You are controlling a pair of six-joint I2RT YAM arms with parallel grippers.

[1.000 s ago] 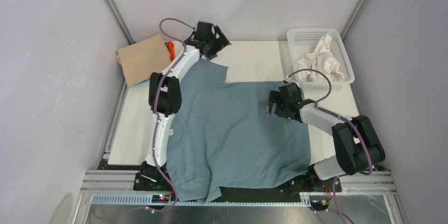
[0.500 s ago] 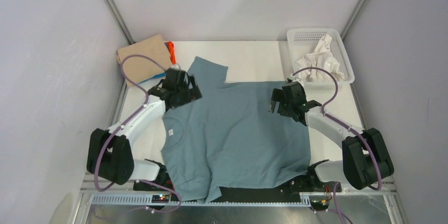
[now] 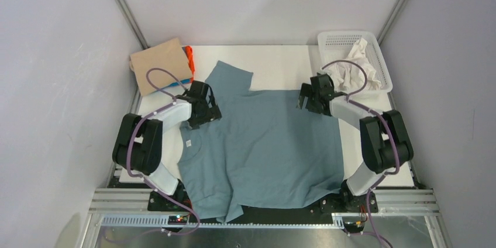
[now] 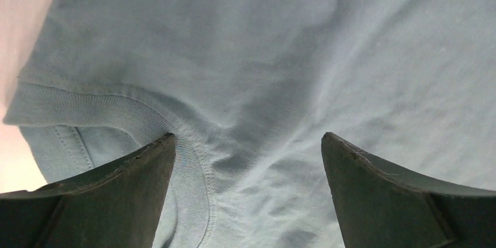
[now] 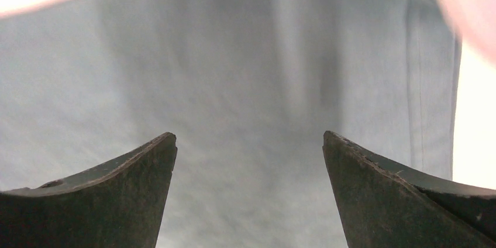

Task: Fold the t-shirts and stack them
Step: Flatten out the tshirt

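A large slate blue-grey t-shirt [image 3: 263,143] lies spread flat on the table, its neck with a small white label [image 3: 189,143] to the left. My left gripper [image 3: 203,107] is open, low over the shirt by the collar; the ribbed collar [image 4: 187,160] lies beside the left finger. My right gripper [image 3: 308,97] is open over the shirt's far right corner, near its hem [image 5: 418,84]. A folded tan shirt [image 3: 159,64] lies at the back left on orange cloth [image 3: 189,55] and a sliver of bright blue cloth [image 3: 175,83].
A white mesh basket [image 3: 345,42] at the back right holds crumpled white cloth [image 3: 357,66]. The shirt's near hem hangs over the table's front edge [image 3: 234,210]. Grey walls and metal posts enclose the table.
My left arm has swung back from the table's back edge, left of the middle, and come down at the shirt's collar. My right gripper has shifted farther back to the shirt's far right corner.
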